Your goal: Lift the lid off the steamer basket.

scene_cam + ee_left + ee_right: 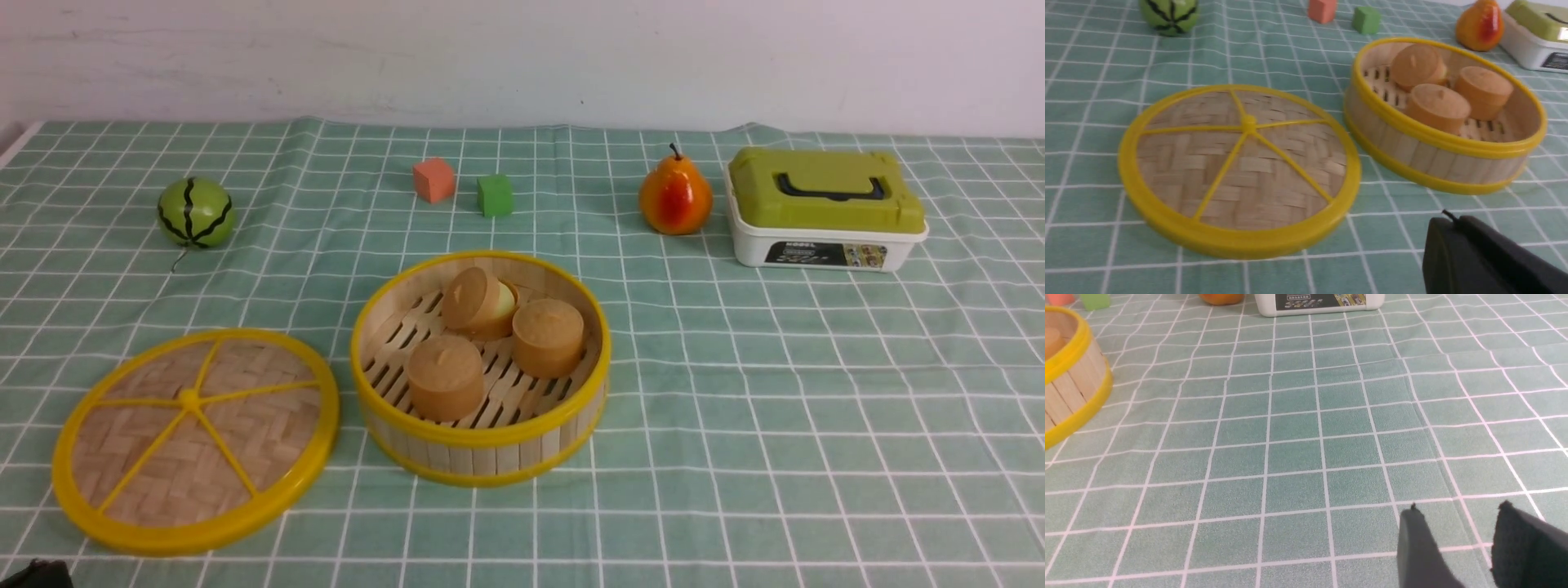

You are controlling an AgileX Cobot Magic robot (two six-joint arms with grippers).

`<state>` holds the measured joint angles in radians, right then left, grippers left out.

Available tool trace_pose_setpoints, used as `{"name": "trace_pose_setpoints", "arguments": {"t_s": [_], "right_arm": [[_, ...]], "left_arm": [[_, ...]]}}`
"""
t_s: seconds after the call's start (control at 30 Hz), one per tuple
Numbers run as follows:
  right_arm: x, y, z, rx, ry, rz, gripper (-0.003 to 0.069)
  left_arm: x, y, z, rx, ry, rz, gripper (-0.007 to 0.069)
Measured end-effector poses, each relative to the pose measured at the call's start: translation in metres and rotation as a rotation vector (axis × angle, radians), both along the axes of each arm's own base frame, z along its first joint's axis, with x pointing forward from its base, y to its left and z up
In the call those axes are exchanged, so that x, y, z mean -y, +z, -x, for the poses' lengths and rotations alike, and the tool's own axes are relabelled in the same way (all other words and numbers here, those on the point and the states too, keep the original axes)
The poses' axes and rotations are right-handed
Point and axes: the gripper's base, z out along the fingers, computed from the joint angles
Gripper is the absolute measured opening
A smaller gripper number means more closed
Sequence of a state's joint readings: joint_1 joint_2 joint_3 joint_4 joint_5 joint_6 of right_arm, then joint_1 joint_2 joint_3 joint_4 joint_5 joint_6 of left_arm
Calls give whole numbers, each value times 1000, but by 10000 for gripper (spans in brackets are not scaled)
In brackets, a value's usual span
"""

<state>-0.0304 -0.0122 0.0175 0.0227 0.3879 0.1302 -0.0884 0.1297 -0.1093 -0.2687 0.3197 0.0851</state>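
Already off: lid (196, 441) lies flat just left of steamer basket (480, 445). Left gripper (1447, 222) closed, empty; right gripper (1457, 522) fingers apart, empty.

Lid (196, 441): woven bamboo disc, yellow rim and spokes, flat on the counter. Steamer basket (482, 449): uncovered, upright, just beside it to the right.

Front view looks forward over the table; both low wrist views share the steamer basket (544, 443).

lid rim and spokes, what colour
Yellow, around woven tan bamboo; the lid shows best in the left wrist view.
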Motion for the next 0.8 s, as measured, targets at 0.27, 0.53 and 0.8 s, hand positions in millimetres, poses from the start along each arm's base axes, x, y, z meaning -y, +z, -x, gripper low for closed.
{"name": "trace_pose_setpoints", "arguments": {"t_s": [0.27,0.53,0.8], "right_arm": [[0,0,0,0,0,0,241],[0,0,0,0,0,0,241],[0,0,0,0,0,0,241]], "left_arm": [[-9,-34,4,15,119,94,-13],[-11,-45,8,-84,147,100,-12],[-11,-46,8,-87,148,98,-10]]}}
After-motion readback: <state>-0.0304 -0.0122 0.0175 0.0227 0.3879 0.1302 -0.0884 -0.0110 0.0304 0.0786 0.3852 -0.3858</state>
